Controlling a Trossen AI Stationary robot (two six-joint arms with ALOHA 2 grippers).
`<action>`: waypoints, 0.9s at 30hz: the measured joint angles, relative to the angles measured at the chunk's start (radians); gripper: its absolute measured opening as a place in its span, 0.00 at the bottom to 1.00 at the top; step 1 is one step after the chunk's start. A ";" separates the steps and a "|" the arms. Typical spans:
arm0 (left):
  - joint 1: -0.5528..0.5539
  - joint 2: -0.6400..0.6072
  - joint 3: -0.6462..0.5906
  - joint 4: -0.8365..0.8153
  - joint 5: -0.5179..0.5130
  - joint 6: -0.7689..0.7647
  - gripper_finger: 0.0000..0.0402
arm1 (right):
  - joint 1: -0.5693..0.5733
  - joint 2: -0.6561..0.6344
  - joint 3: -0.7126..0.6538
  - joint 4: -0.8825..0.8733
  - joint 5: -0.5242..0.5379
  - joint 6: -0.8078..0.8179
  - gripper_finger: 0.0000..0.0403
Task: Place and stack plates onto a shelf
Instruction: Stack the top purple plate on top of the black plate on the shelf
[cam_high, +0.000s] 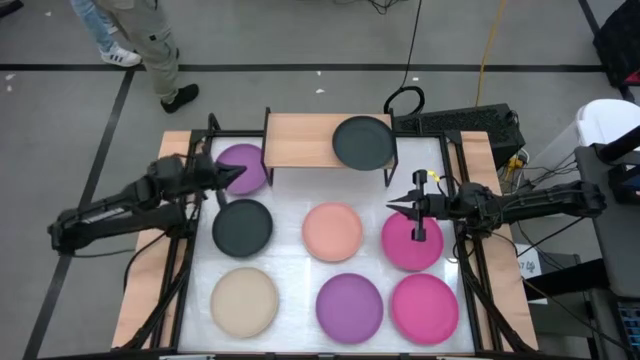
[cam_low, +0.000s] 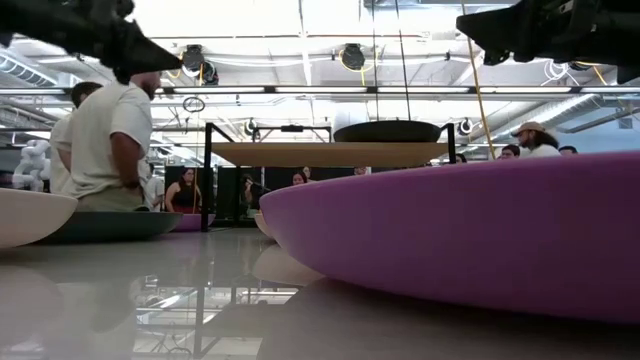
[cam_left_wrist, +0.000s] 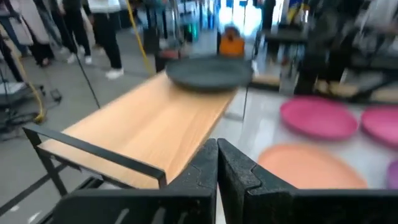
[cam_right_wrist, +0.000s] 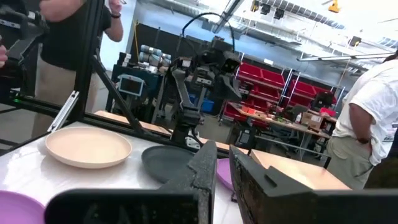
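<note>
The shelf (cam_high: 310, 140) stands at the table's far edge, with one black-grey plate (cam_high: 363, 142) resting flat on its right half. The other plates lie flat on the table: purple (cam_high: 243, 167), black-grey (cam_high: 242, 226), salmon (cam_high: 333, 231), magenta (cam_high: 412, 240), magenta (cam_high: 424, 307), purple (cam_high: 349, 305), beige (cam_high: 244, 301). My left gripper (cam_high: 237, 175) is shut and hovers over the far-left purple plate's right edge, pointing toward the shelf (cam_left_wrist: 149, 124). My right gripper (cam_high: 395, 205) is shut and hovers near the far edge of the magenta plate beside the salmon one. In the low view both grippers are raised well above the plates.
Black frame rails run along the table's left (cam_high: 185, 260) and right (cam_high: 470, 270) sides. A person (cam_high: 150, 40) stands on the floor beyond the far-left corner. A monitor and cables (cam_high: 470, 125) sit behind the shelf's right end. Other people show in the room beyond.
</note>
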 joint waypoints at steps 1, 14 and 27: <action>-0.005 0.040 0.026 -0.022 -0.003 0.023 0.01 | 0.000 0.000 0.000 0.000 0.001 0.002 0.07; -0.163 0.434 0.410 -0.466 -0.191 -0.130 0.01 | 0.000 -0.023 0.000 0.000 0.002 0.037 0.07; -0.178 0.503 0.419 -0.667 -0.221 -0.342 0.01 | 0.000 -0.026 0.000 -0.006 0.002 0.084 0.07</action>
